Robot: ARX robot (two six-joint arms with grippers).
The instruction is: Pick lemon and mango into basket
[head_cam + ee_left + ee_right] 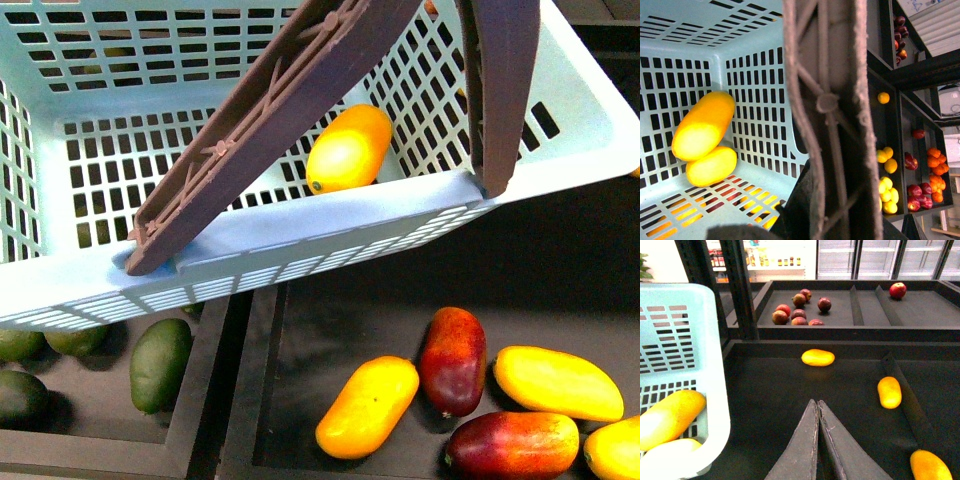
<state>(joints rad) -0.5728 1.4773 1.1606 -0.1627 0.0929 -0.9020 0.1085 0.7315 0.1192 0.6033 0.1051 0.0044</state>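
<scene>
Turquoise basket [720, 75] holds the mango [702, 132] and, touching it, seemingly the lemon [712, 165], so both picks look done; the right gripper [816, 404] has its fingers [805, 445] pressed together, empty, while the left gripper [799, 205] cannot be told.

The light turquoise slotted plastic basket [300, 235] runs off the front view's top and left edges. The small oval yellow lemon [712, 165] lies out of sight there, behind the broad brown ribbed handle [270, 120] or the near wall. From the right wrist, the picture's edge crops it.
</scene>
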